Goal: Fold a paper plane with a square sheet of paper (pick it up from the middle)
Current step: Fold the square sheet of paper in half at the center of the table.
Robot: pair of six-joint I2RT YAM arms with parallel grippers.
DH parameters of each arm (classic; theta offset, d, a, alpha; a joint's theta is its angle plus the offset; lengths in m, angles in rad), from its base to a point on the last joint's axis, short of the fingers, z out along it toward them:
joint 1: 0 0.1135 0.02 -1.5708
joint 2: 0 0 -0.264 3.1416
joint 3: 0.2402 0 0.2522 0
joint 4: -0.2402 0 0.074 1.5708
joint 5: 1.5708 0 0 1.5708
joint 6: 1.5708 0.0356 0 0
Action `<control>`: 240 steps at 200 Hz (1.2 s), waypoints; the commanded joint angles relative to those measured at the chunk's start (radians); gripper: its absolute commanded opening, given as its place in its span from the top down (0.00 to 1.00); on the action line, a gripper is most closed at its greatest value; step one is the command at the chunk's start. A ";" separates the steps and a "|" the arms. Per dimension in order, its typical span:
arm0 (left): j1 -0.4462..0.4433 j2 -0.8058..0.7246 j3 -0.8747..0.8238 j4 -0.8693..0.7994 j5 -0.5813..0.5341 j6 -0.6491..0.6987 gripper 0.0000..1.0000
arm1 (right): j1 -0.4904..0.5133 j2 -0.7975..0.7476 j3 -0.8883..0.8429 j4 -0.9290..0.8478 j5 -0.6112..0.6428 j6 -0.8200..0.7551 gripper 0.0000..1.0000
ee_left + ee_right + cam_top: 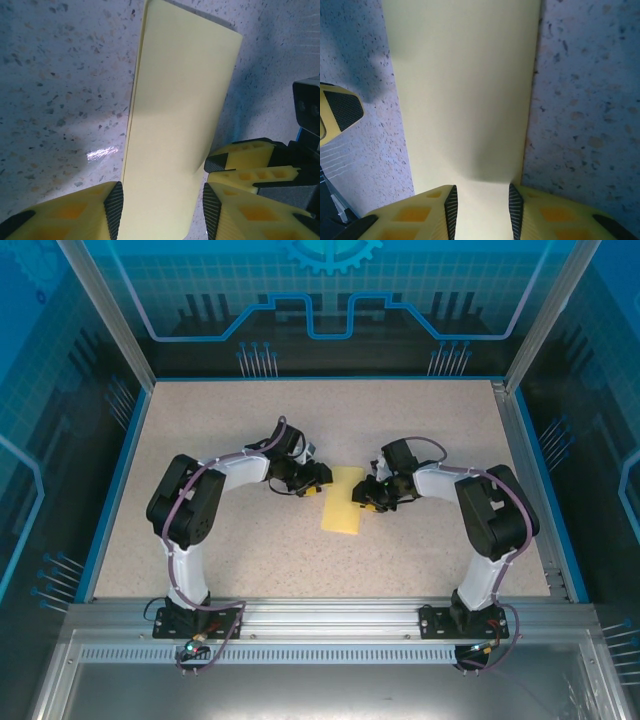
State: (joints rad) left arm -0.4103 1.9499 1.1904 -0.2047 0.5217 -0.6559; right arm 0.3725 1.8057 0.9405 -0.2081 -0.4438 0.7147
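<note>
The folded paper [342, 510] lies flat on the worktop [250, 420] between left hand [318, 480] and right hand [366, 498], both half-open over it (neither clearly pinching); an uneven push could skew the crease.

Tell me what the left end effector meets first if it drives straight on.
The yellow paper: it lies between the fingers of the left end effector and stretches ahead, though height is unclear.
</note>
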 commanded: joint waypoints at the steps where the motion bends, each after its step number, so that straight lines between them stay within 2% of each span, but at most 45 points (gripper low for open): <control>1: 0.004 0.010 0.021 -0.017 0.034 -0.004 0.51 | 0.005 0.029 -0.005 -0.018 0.017 -0.009 0.65; 46: 0.004 0.007 0.018 -0.020 0.042 -0.002 0.50 | -0.009 0.001 -0.047 -0.010 0.024 -0.004 0.65; 66: 0.003 0.011 0.018 -0.024 0.044 -0.001 0.50 | -0.022 -0.011 -0.055 0.022 -0.011 0.008 0.65; 105: -0.003 0.018 0.015 -0.022 0.050 -0.004 0.50 | -0.031 -0.034 -0.079 -0.020 0.014 -0.014 0.66; 150: -0.015 0.030 0.032 -0.034 0.054 -0.003 0.49 | -0.037 -0.003 -0.096 -0.002 0.013 -0.007 0.73; 168: -0.016 0.028 0.033 -0.038 0.048 -0.001 0.49 | -0.037 -0.030 -0.117 0.057 -0.030 0.007 0.68; 181: -0.016 0.024 0.035 -0.043 0.039 0.004 0.49 | -0.034 -0.053 -0.095 0.048 -0.052 0.001 0.67; 209: -0.016 0.015 0.031 -0.048 0.021 0.008 0.49 | -0.027 -0.103 -0.035 -0.015 -0.018 -0.029 0.66; 240: -0.016 0.015 0.032 -0.049 0.020 0.010 0.49 | -0.003 -0.095 -0.028 0.008 -0.045 -0.015 0.66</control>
State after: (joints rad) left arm -0.4217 1.9705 1.1999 -0.2276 0.5396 -0.6552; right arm 0.3481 1.7271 0.8879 -0.1852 -0.4717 0.7063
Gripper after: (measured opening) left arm 0.508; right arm 0.343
